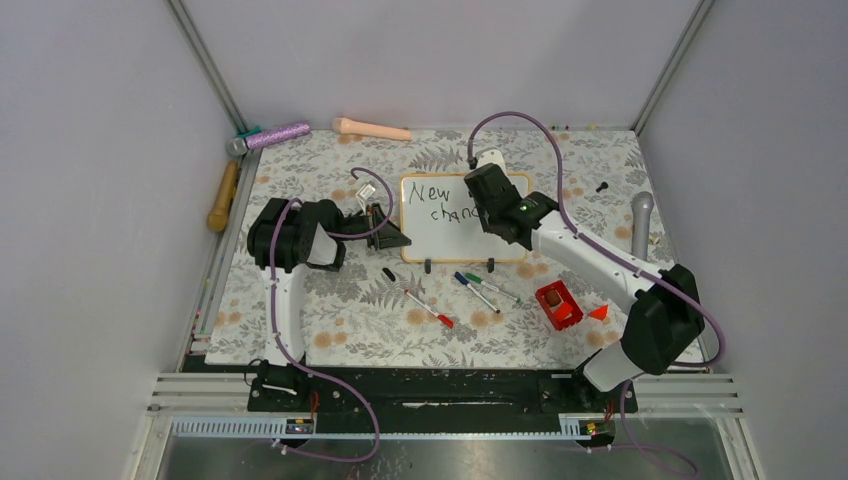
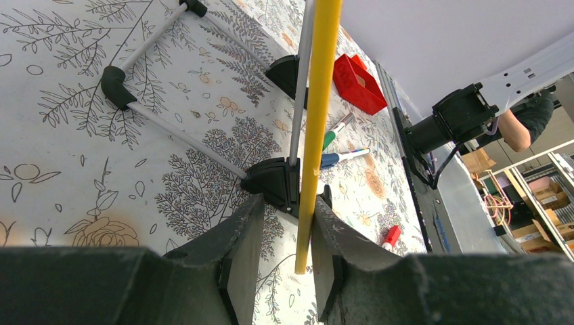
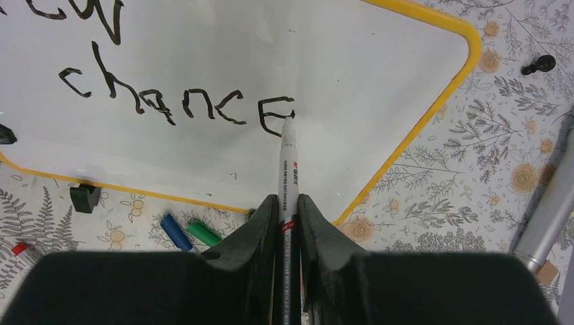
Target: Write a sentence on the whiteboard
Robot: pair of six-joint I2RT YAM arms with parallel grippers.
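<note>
This is looking like a robotics lab. Plain grey panel walls [image 1: 90, 200] and aluminium posts [image 1: 205, 60] are boxing in a tabletop [image 1: 340, 330] that is wearing a floral cloth. A left arm [image 1: 288, 300] and a right arm [image 1: 600, 265] are standing bolted to a black rail [image 1: 420, 385] at its near edge, with purple cables [image 1: 520, 118] looping off them. Beyond the rail a person's forearm [image 2: 518, 132] is showing beside metal shelving [image 2: 552, 162] that is holding cardboard boxes [image 2: 479, 161].

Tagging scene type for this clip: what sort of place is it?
Probably a lab robot cell: grey panel walls on metal framing, a floral-covered table, and stocked shelves with a person beyond it.
</note>
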